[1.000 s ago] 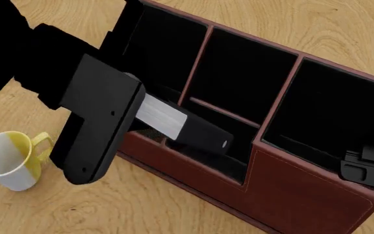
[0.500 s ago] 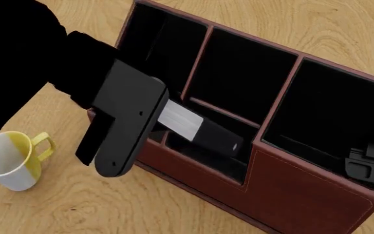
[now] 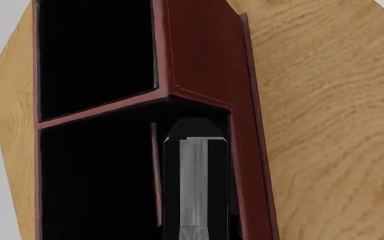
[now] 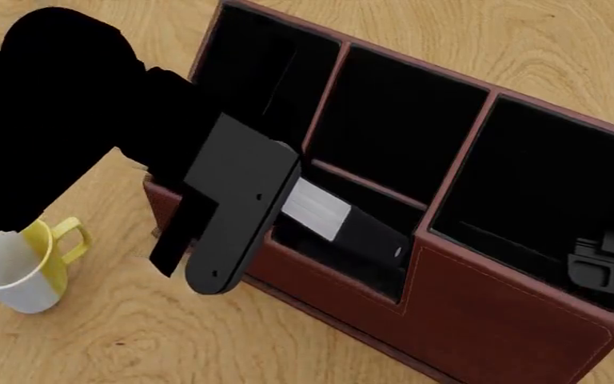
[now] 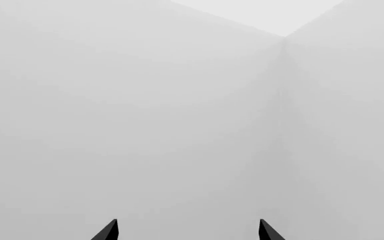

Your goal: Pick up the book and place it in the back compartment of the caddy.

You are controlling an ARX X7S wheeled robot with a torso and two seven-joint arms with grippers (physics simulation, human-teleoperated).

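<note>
The black book [image 4: 363,230], white page edges up, slants down into the caddy's [image 4: 478,320] small low-walled front compartment [image 4: 334,256]. Its spine end with the tiny white mark is lowest. My left gripper [image 4: 285,196] is shut on the book's upper end, its fingers hidden under the black wrist body. In the left wrist view the book [image 3: 195,185] runs straight out from my left gripper [image 3: 195,236], close beside the caddy's reddish-brown wall [image 3: 205,50]. My right gripper [image 4: 609,270] hangs over the tall-walled large cell; its fingertips [image 5: 110,231] stand wide apart with nothing between them.
A white-and-yellow mug [image 4: 13,272] stands on the wooden table [image 4: 446,32] left of the caddy, partly under my left arm. The long narrow cell [image 4: 259,72] and the middle cell [image 4: 414,120] lie beyond the book. The right wrist view faces blank grey.
My left arm has moved right and down with the book in it. The book's spine end has sunk deeper into the small cell. The right gripper has barely shifted.
</note>
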